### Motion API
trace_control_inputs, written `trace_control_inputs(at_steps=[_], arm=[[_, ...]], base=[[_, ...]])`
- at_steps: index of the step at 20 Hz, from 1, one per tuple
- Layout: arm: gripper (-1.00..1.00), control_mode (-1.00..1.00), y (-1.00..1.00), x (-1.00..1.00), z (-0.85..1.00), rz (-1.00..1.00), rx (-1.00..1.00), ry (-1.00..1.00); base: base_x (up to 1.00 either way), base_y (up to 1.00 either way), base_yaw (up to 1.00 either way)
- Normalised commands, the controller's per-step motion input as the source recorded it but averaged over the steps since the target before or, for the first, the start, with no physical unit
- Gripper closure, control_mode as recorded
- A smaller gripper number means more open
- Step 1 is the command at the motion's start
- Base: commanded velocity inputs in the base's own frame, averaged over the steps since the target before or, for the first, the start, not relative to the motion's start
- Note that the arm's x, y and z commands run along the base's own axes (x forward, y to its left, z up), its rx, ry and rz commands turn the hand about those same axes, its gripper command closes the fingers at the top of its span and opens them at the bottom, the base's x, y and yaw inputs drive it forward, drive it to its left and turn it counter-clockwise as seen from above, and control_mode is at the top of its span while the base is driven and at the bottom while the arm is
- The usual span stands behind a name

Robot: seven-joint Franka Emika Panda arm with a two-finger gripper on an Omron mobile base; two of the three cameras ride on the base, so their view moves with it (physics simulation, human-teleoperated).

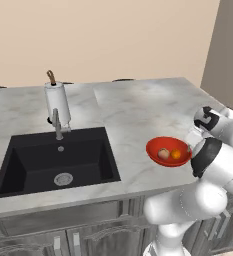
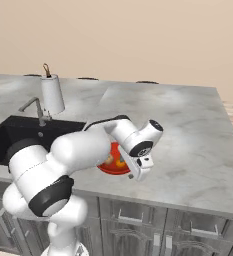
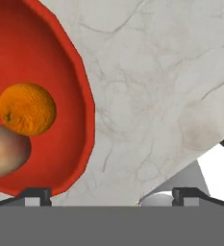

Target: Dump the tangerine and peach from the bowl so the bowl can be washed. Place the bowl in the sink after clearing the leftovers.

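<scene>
Tool (image 3: pixel 111 194) hovering wide open, straddling bowl (image 3: pixel 31 53) rim | bowl looking rigid, glossy, slippery: pinching rim wall advisable | tangerine (image 3: pixel 27 109), peach (image 3: pixel 5 151) sitting loose, likely rolling

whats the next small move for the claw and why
Probably lower the open claw so its fingers straddle the near rim of the bowl. The tangerine and peach are in the bowl, which sits on the counter.
</scene>
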Motion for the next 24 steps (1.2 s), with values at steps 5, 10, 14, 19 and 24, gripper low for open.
trace_control_inputs(at_steps=[5,10,14,19,24], arm=[[-1.0,-1.0,-0.04,0.3,-0.22,-0.01,0.0,0.0],[-1.0,-1.0,-0.1,0.28,-0.23,-0.02,0.0,0.0],[-1.0,-1.0,-0.27,0.23,-0.22,-0.06,0.0,0.0],[-1.0,-1.0,-0.16,0.35,-0.18,-0.07,0.0,0.0],[-1.0,-1.0,0.0,0.35,-0.17,-0.04,0.0,0.0]], base=[[0.0,0.0,0.0],[0.0,0.0,0.0],[0.0,0.0,0.0],[0.0,0.0,0.0],[0.0,0.0,0.0]])
